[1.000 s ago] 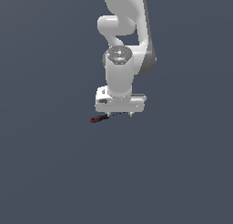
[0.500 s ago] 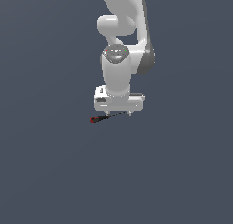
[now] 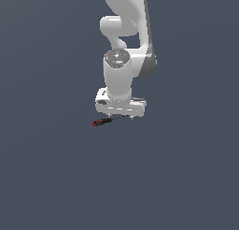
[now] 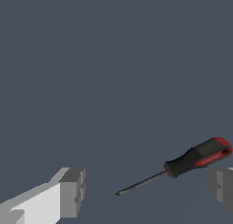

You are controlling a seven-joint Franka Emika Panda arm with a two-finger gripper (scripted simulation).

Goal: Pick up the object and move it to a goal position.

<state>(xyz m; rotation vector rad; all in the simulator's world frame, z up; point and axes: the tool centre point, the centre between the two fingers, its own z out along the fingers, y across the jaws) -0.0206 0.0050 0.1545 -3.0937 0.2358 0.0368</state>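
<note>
The object is a small screwdriver with a red-and-black handle (image 4: 200, 157) and a thin dark shaft. It lies on the flat grey surface. In the exterior view, its handle (image 3: 101, 122) sticks out towards the exterior view's left from under the white hand. My gripper (image 3: 120, 115) is directly over it. In the wrist view my gripper (image 4: 145, 189) is open, with one grey fingertip (image 4: 72, 192) on each side of the tool. The handle end lies close to the other fingertip (image 4: 222, 184). Neither fingertip touches the tool.
The plain grey surface (image 3: 56, 177) stretches all around. The white arm (image 3: 126, 42) rises above the hand. Nothing else is in view.
The wrist has shifted very slightly towards the exterior view's left. The screwdriver has not moved.
</note>
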